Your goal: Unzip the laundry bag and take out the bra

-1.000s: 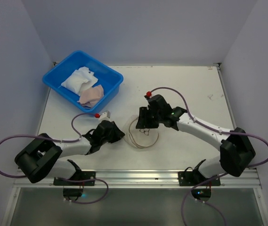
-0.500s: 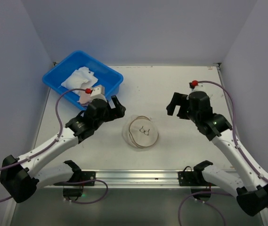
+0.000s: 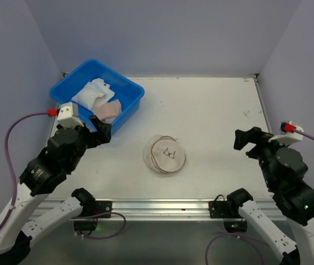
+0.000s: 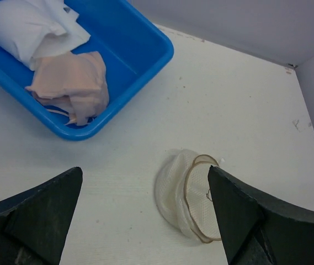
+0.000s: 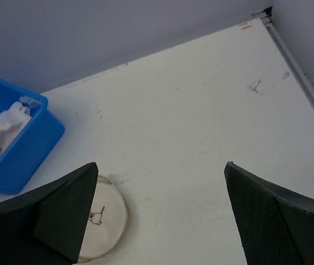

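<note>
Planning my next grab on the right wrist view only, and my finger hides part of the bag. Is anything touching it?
Observer: No. The bag lies alone; the left pincer and right pincer are both clear of it.
Operator: Is the left pincer open?
Observer: Yes, open, by the tub's near edge.
Operator: Anything in the tub besides white cloth?
Observer: A pinkish cloth beside it.
</note>
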Tool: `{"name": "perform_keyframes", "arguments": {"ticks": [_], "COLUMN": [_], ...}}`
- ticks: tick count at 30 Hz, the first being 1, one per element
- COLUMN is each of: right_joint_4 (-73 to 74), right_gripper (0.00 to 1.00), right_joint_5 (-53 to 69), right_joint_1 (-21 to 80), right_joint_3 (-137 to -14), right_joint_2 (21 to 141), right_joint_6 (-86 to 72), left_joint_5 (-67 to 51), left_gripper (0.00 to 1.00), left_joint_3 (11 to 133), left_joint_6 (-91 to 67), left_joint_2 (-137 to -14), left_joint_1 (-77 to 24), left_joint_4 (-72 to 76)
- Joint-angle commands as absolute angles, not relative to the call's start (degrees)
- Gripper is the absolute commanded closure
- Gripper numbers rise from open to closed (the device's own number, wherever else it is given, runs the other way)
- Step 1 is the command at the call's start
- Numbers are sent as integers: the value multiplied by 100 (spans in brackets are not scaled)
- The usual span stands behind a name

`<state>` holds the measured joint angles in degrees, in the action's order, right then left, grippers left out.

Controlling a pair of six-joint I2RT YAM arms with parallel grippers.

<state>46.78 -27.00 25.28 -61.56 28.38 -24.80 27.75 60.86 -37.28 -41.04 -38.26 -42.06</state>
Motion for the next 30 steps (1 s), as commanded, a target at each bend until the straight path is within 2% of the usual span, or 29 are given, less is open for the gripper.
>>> {"name": "perform_keyframes", "arguments": {"ticks": [1, 8, 17, 30], "right_joint_4": [4957, 4861, 4597, 4570], "right_gripper": [1, 1, 1, 1], "right_joint_5": [-3023, -3033, -2743, -2628], "right_joint_1": [2514, 2514, 2514, 2505], "right_joint_3": [-6363, -6135, -5414, -5370], "right_joint_2": [2322, 1302, 353, 369], "right_joint_6": [-2181, -1653, -1459, -1424], "left_joint_5": [3199, 3506, 3893, 3973], "left_gripper": [0, 0, 0, 0], "left_joint_3": [6354, 6346, 5985, 6003], "left_joint_6": [-3340, -3453, -3945, -4017], "left_joint_2": [-3482, -2410, -1777, -1582], "left_joint_1": [-3797, -3797, -3806, -3806], "left_joint_4": [-5062, -5703, -6240, -6258]}}
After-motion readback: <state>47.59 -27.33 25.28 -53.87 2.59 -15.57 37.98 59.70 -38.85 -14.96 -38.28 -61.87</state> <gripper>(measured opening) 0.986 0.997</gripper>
